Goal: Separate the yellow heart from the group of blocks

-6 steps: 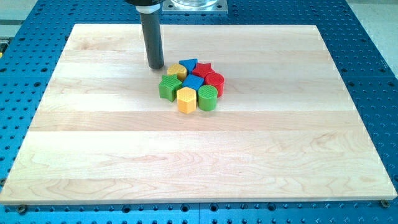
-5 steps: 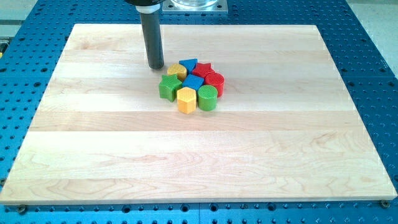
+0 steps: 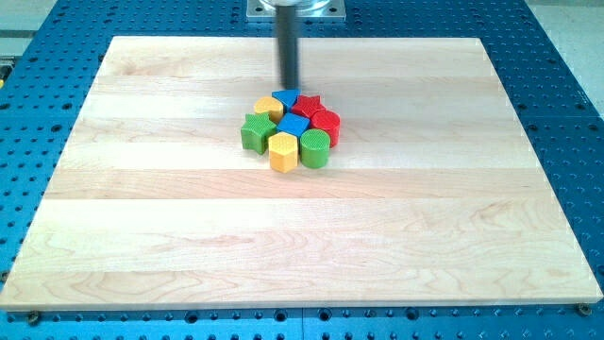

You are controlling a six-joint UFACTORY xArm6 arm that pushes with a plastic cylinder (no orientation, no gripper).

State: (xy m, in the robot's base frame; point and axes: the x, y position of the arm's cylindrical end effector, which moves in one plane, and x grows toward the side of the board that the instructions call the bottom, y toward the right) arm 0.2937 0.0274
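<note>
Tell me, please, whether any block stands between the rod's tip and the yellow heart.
My tip sits just above the cluster, apart from it. The blue block is nearest it; the yellow heart-shaped block lies down-left beside that one, so it partly bars a straight approach.

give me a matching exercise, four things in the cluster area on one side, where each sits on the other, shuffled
Things:
1. my tip
2. yellow heart
3. yellow hexagon block
4. red star

Places:
A. bottom edge of the cluster, beside the green cylinder
B. top right of the cluster
C. just above the cluster, near the blue block at its top
D. top left of the cluster, above the green star-shaped block

Pairs: 1-C, 2-D, 3-A, 4-B
</note>
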